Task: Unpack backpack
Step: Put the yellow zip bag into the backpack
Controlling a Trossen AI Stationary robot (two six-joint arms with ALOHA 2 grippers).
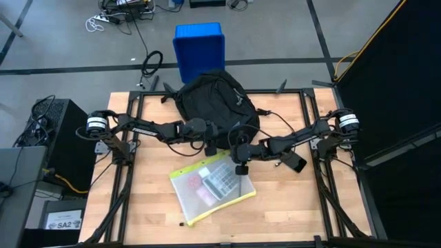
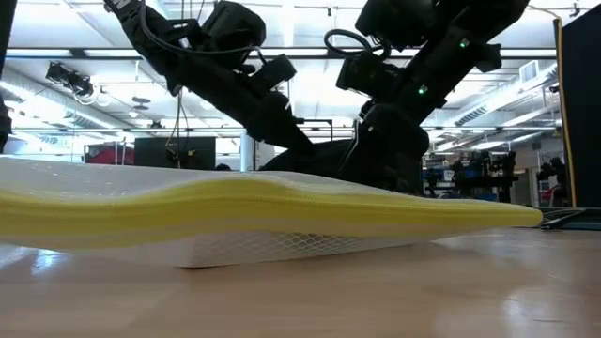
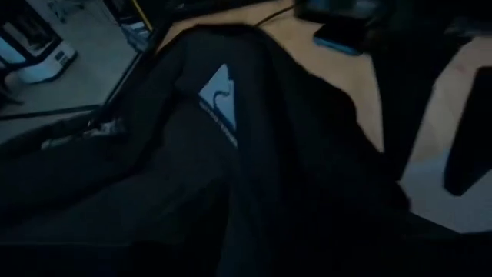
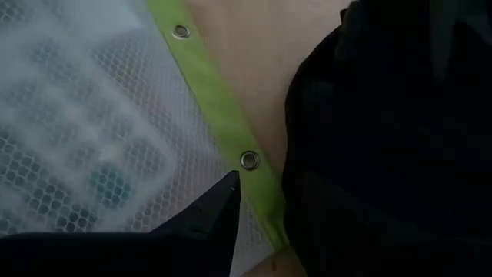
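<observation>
Backpack (image 1: 212,96) at bench (image 1: 151,207) far edge; left fingers (image 1: 209,146) spread, just beside its near rim; right fingers (image 1: 240,169) over mesh pouch (image 1: 210,187), state unclear.

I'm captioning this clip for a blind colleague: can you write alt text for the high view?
A black backpack lies at the table's far edge, both arms' grippers at its near side. A yellow-edged mesh pouch lies in front, under the right gripper; a blue bin sits on the floor beyond.

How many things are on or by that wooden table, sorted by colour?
Black: 2, the large black soft fabric backpack and a small black flat device.
Yellow-edged clear: 1, a mesh zip pouch.
Blue: 1, a plastic bin on the floor.
Total: 4.
</observation>
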